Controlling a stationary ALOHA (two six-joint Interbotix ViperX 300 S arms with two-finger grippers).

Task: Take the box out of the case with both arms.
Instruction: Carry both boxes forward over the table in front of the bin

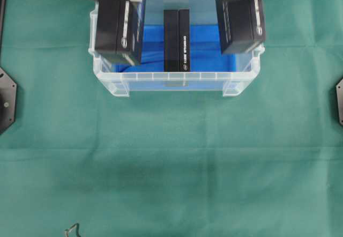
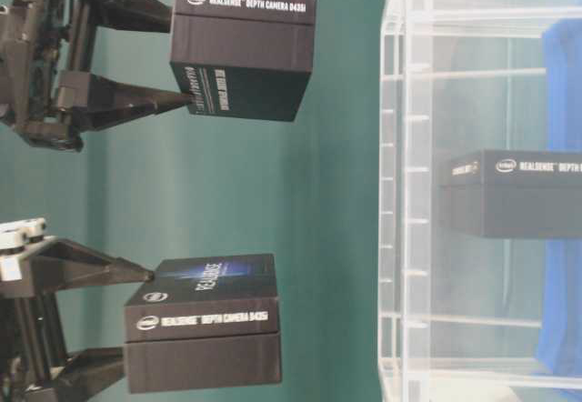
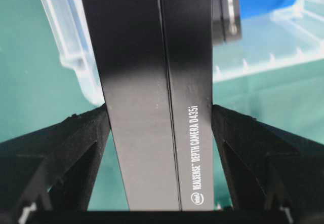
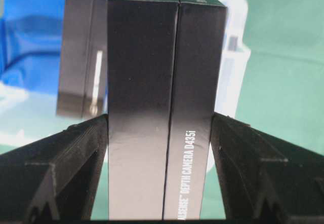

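Note:
The clear case with a blue sheet stands at the table's far middle. One black box stands on edge in its middle, also showing through the case wall. My left gripper is shut on a second black box, held in the air above the case's left rim. My right gripper is shut on a third black box above the right rim. From table level, both held boxes hang well clear of the case.
Green cloth covers the table in front of the case. Black mounts sit at the left edge and right edge. A small black wire piece lies at the front edge.

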